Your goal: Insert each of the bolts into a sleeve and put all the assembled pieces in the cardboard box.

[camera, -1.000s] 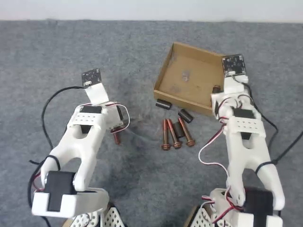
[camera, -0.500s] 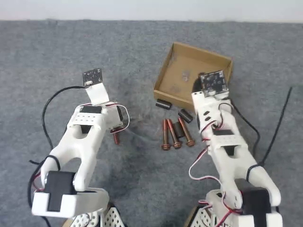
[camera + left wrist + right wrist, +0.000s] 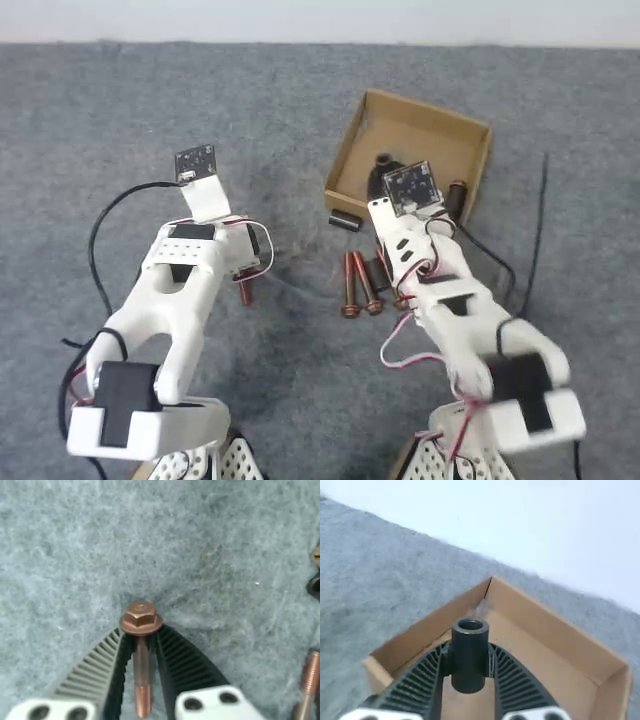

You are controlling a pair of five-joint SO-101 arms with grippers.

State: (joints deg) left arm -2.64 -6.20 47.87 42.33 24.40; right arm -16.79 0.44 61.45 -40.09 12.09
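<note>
The right gripper [image 3: 468, 652] pinches an upright black cylindrical sleeve [image 3: 469, 635] over the near edge of the shallow brown cardboard box [image 3: 545, 625]. The left gripper [image 3: 140, 632], well apart from the box, is clamped on a copper-coloured hex-head bolt [image 3: 141, 617]. Three more such bolts [image 3: 362, 283] lie just outside the box.

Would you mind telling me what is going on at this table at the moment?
Two robot arms are partway through pairing bolts with sleeves. The left gripper is shut on a copper-coloured hex-head bolt, down at the grey carpet. The right gripper holds a black cylindrical sleeve close to the open brown cardboard box. Three more copper bolts and some black sleeves lie loose on the carpet in front of the box.
</note>
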